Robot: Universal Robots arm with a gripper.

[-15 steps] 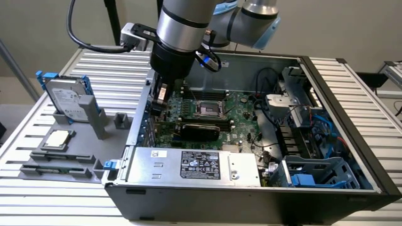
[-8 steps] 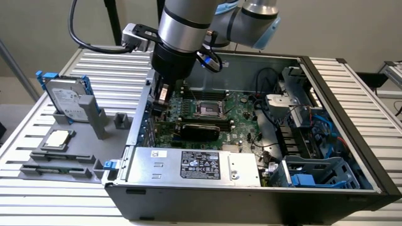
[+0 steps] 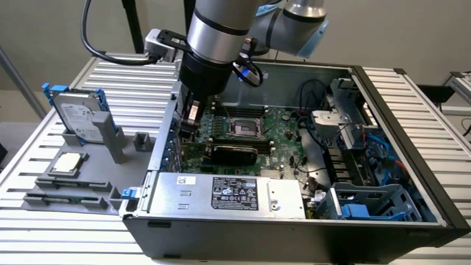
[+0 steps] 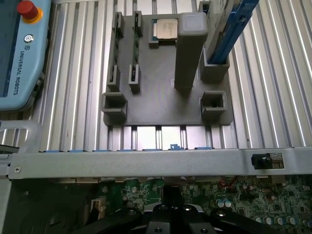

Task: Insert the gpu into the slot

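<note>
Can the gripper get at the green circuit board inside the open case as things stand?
Probably yes. The case lies open on top, and the gripper hangs low over the green circuit board, with nothing visible between them. The silver power-supply box sits off to one side, apart from it.

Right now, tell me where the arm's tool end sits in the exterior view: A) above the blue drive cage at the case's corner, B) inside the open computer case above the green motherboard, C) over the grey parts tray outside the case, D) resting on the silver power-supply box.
B: the arm reaches down into the open computer case, its lower end over the green motherboard, not the grey parts tray.
</note>
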